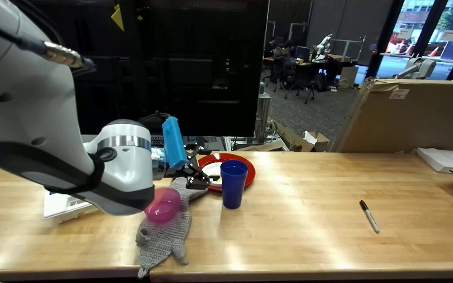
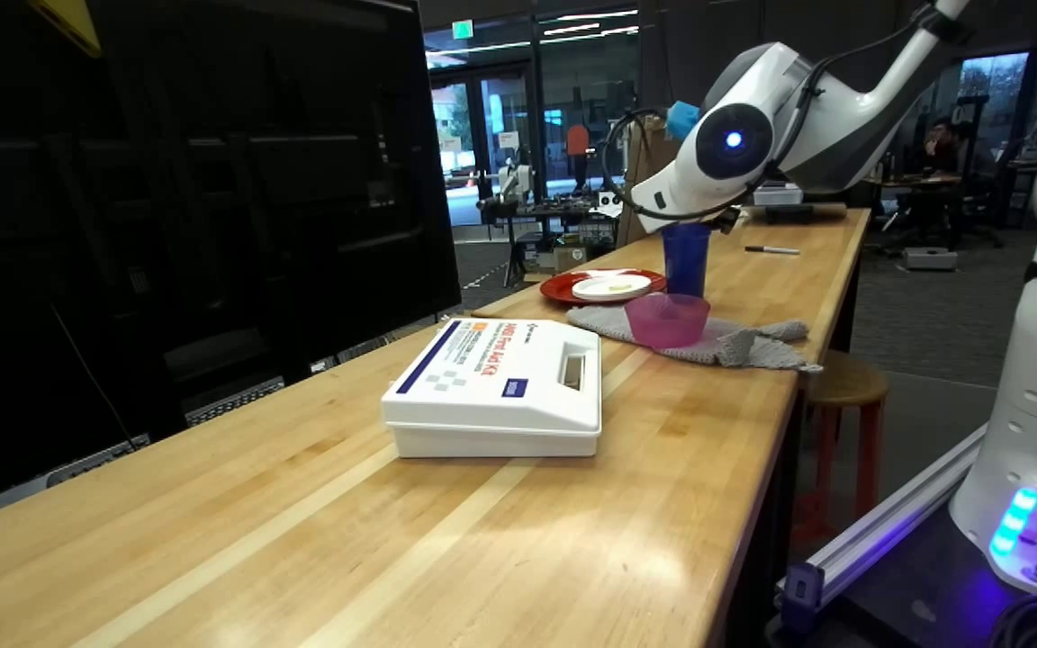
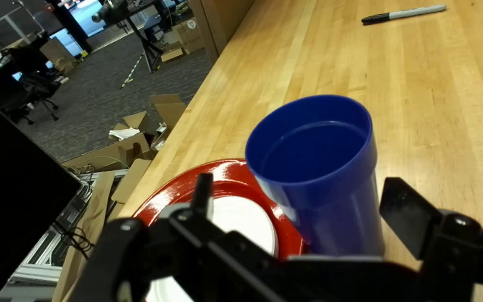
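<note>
In the wrist view my gripper [image 3: 300, 188] stands open, its fingers spread wide to the left and right of a blue cup [image 3: 342, 218]. The cup is upright on the wooden table, and no finger visibly grips it. An exterior view shows the gripper [image 1: 210, 167] just beside the cup [image 1: 233, 184], pointing toward it. Behind the cup lies a red plate [image 1: 250, 173] bearing a smaller white plate [image 2: 586, 290] with a small yellowish piece on it. In an exterior view the arm mostly hides the fingers above the cup [image 2: 686, 261].
A translucent pink bowl [image 1: 162, 206] sits on a grey knitted cloth [image 1: 167, 236] below the arm. A white first aid kit [image 2: 491, 387] lies farther along the table. A black-capped marker [image 1: 369, 216] rests on the opposite side. A large cardboard box [image 1: 411, 118] stands at the table's back edge.
</note>
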`<state>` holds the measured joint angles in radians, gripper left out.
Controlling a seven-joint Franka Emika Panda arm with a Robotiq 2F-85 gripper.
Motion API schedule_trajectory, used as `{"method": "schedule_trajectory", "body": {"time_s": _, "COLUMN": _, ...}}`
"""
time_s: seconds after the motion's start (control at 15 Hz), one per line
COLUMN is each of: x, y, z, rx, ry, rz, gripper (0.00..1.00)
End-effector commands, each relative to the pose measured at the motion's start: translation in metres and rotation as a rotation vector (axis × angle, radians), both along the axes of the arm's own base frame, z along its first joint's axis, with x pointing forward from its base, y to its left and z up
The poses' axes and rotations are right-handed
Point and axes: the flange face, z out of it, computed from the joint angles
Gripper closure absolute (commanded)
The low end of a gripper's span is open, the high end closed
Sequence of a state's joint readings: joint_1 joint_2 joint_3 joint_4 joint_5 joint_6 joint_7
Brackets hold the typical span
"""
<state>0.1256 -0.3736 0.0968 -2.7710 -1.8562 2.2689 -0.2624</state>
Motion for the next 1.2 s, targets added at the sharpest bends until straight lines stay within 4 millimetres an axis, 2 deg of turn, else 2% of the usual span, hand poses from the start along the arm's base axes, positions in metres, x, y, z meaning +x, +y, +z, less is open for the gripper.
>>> {"method": "schedule_trajectory", "body": {"time_s": 0.0, "x": -0.007, "y": 0.023, "z": -0.005, "rx": -0.075, "ry": 0.058, "rz": 0.011, "gripper": 0.00}}
{"method": "schedule_trajectory", "body": {"time_s": 0.6, "x": -0.011, "y": 0.003, "z": -0.075, "rx": -0.149, "ry": 0.269, "rz": -0.001, "gripper": 0.00}}
{"method": "schedule_trajectory", "body": {"time_s": 1.13, "x": -0.012, "y": -0.009, "z": -0.101, "rx": -0.235, "ry": 0.369, "rz": 0.114, "gripper": 0.00}}
